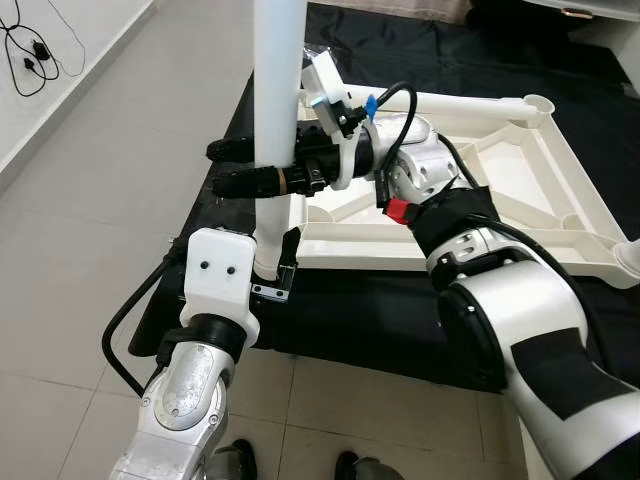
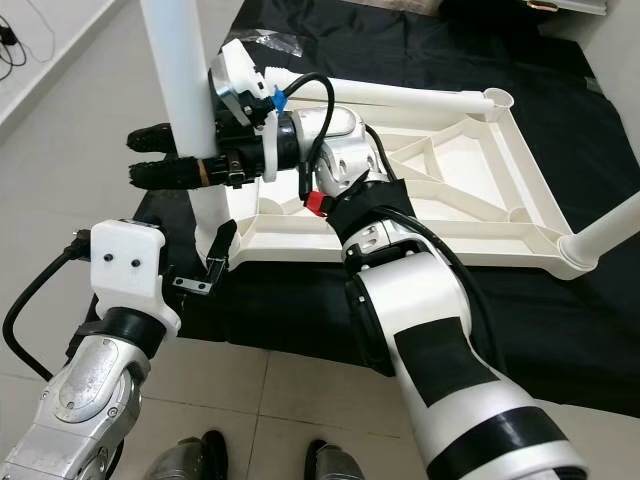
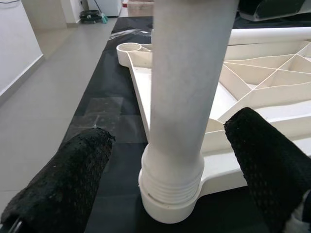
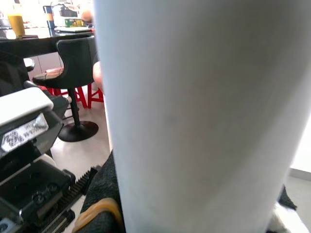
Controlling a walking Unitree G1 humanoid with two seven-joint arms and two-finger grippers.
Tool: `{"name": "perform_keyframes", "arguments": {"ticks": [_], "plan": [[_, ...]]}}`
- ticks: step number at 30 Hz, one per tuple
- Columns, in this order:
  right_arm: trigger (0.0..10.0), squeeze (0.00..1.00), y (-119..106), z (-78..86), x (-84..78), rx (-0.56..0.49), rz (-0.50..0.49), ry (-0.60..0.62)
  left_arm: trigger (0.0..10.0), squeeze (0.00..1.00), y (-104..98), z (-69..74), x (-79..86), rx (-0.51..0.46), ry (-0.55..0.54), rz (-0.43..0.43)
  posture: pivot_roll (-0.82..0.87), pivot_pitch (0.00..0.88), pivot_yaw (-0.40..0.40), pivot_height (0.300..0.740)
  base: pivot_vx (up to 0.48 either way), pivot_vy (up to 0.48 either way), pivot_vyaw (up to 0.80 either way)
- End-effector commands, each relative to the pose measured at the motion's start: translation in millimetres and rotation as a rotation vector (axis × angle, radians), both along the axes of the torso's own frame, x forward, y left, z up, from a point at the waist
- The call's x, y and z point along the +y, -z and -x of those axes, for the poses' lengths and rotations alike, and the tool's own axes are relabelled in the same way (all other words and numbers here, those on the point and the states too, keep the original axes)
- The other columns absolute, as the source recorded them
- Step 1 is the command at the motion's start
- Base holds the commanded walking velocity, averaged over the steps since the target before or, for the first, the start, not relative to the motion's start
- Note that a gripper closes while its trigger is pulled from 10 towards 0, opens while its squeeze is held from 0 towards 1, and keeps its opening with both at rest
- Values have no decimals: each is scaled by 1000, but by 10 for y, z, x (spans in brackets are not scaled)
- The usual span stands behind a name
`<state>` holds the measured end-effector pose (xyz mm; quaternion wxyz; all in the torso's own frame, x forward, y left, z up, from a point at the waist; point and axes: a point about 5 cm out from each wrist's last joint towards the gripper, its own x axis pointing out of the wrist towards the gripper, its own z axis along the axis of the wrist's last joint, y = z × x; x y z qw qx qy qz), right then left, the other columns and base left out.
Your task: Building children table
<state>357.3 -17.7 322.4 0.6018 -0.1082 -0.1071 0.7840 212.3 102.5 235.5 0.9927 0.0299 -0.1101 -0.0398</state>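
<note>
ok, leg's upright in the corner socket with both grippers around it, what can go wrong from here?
1. The left gripper stands open, fingers clear of the table leg. Only the right gripper clamps it, so the leg may tilt.
2. Threads at the leg's base still show above the corner socket; it looks not fully seated and could cross-thread.
3. The upturned tabletop lies loose on a black cloth and may shift under torque.

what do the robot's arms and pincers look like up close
Both arms are silver metal with black bands and white housings. The left pincer has two long black, rough-textured fingers, a white wrist block with two small dark dots, and a black cable looping off it. The right pincer also has long black fingers, with a tan band, a white camera mount, a blue clip, a red tab and black cables.
</note>
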Motion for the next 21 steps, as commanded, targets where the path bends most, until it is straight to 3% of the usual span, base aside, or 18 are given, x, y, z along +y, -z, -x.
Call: {"name": "perform_keyframes", "arguments": {"ticks": [1, 11, 21], "plan": [[10000, 0, 351, 39, 126, 161, 89, -66, 10000, 0, 3, 32, 19, 5, -20, 1, 119, 296, -126, 740, 0, 0, 0], [10000, 0, 331, 87, 358, 187, 57, -55, 10000, 0, 5, 30, 7, 2, -25, 0, 109, 295, -135, 740, 0, 0, 0], [10000, 0, 377, 19, 241, 220, 6, 23, 10000, 0, 26, 27, 21, 3, -28, -5, 104, 273, -128, 740, 0, 0, 0]]}}
